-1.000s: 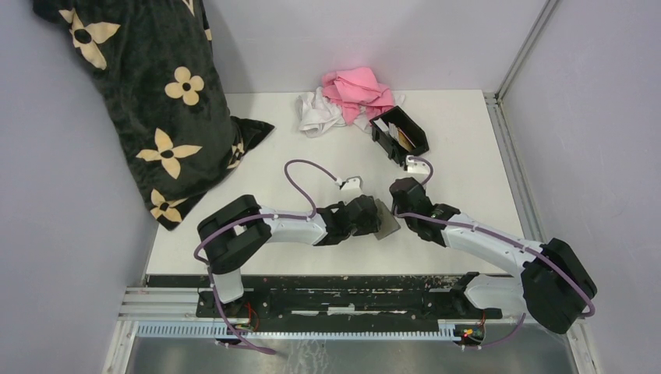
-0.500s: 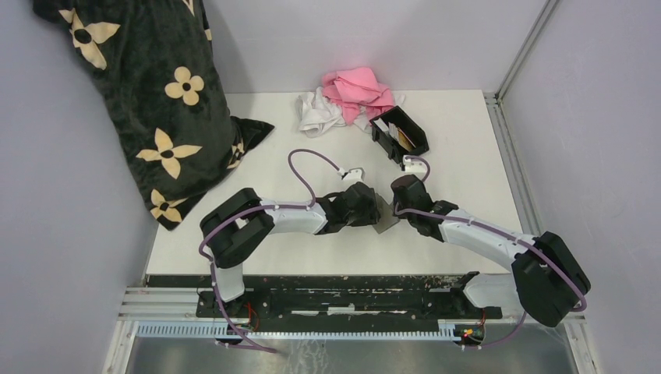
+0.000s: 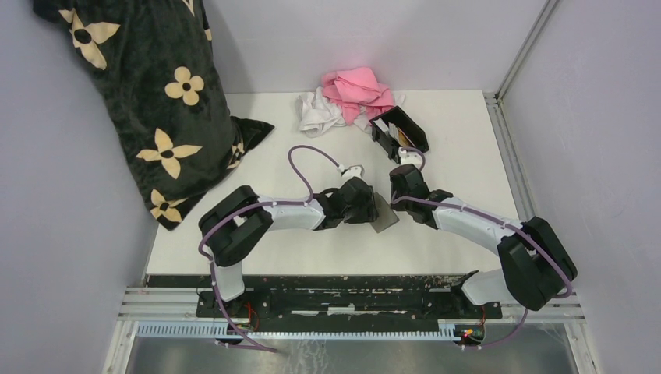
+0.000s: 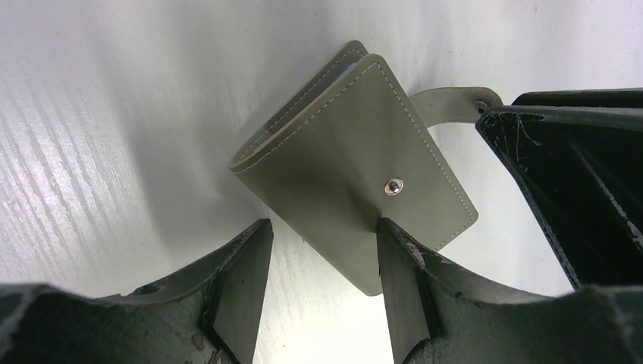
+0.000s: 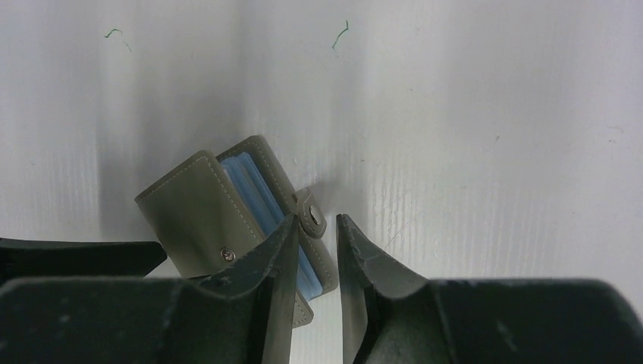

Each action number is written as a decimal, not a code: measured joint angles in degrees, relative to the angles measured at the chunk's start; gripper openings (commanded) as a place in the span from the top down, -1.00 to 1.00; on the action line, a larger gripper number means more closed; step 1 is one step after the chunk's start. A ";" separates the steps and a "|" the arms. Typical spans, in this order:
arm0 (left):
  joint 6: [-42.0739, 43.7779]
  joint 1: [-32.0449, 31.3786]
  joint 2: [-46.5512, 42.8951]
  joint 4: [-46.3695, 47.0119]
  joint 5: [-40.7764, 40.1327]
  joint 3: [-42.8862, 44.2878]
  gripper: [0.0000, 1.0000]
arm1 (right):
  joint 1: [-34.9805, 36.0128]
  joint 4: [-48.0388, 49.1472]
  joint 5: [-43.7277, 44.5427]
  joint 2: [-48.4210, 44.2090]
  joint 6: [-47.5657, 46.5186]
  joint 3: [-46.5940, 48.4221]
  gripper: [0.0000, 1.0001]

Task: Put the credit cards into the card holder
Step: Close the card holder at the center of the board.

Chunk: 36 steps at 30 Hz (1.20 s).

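The black card holder [image 3: 408,125] stands at the back right, with a white card [image 3: 382,125] and a tan card [image 3: 404,139] showing inside it. A grey folding wallet [image 3: 383,215] lies mid-table between both grippers. My left gripper [image 4: 322,254] is open and straddles the wallet's [image 4: 349,163] near corner, with one finger [image 4: 402,277] resting on its flap. My right gripper [image 5: 315,227] is open narrowly, and the wallet's snap tab [image 5: 312,218] lies between its tips. Light blue layers [image 5: 254,193] show inside the wallet [image 5: 201,208]; I cannot tell whether they are cards or lining.
Pink and white cloths [image 3: 347,97] lie bunched at the back, just left of the holder. A black flowered pillow [image 3: 152,101] leans against the left wall. The right gripper's black finger [image 4: 576,189] fills the right side of the left wrist view.
The right arm shifted only slightly and its jaws narrowed around the snap tab. The left gripper shifted slightly farther along with the wallet and kept its opening.
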 measured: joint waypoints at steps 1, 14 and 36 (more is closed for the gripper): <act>0.20 0.13 0.00 -0.07 0.31 0.04 -0.24 | -0.07 0.04 -0.22 0.20 -0.13 0.09 0.47; 1.38 2.27 0.20 -0.81 2.01 0.66 -0.24 | -0.55 0.48 -2.51 1.20 -1.09 0.59 0.70; 2.54 3.23 5.27 -7.10 2.12 9.35 -0.23 | -0.55 0.90 -9.64 2.32 -1.16 1.16 0.98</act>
